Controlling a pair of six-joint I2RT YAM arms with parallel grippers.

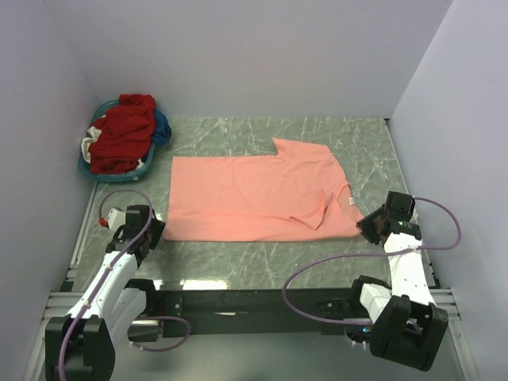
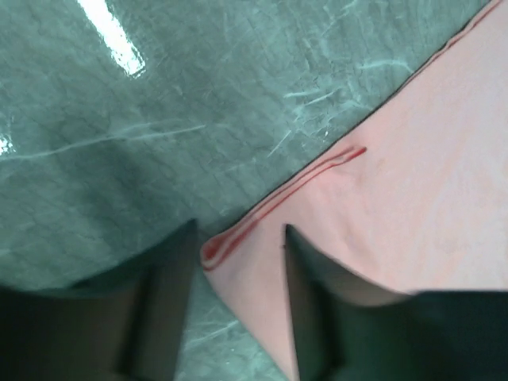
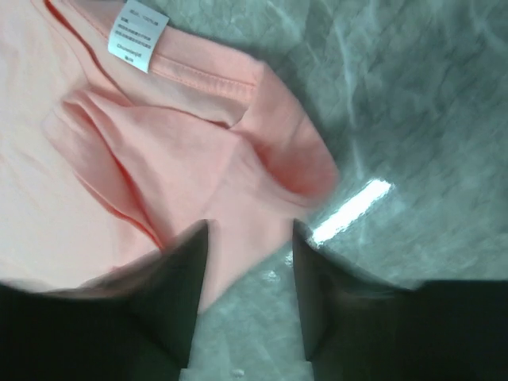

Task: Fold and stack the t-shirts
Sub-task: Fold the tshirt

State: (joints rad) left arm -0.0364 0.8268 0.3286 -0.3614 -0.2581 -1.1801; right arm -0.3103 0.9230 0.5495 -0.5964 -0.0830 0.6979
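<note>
The green marbled bench (image 1: 238,262) fills my overhead view. The salmon-pink t-shirt (image 1: 254,198) lies flat across its middle, with one sleeve pointing at the back wall. In the far-left corner sits a teal basket (image 1: 87,171). There a dark red shirt (image 1: 123,131) buries most of a blue one (image 1: 161,127) (I cannot count the garments underneath). The left claw (image 2: 242,238) sits at the pink shirt's near-left corner, fingers apart, the hem corner lying loose between them. The right claw (image 3: 250,234) is at the near-right corner by the collar, also spread, with the cloth edge between its tips. The print on the white neck label (image 3: 136,36) is too blurred to read.
</note>
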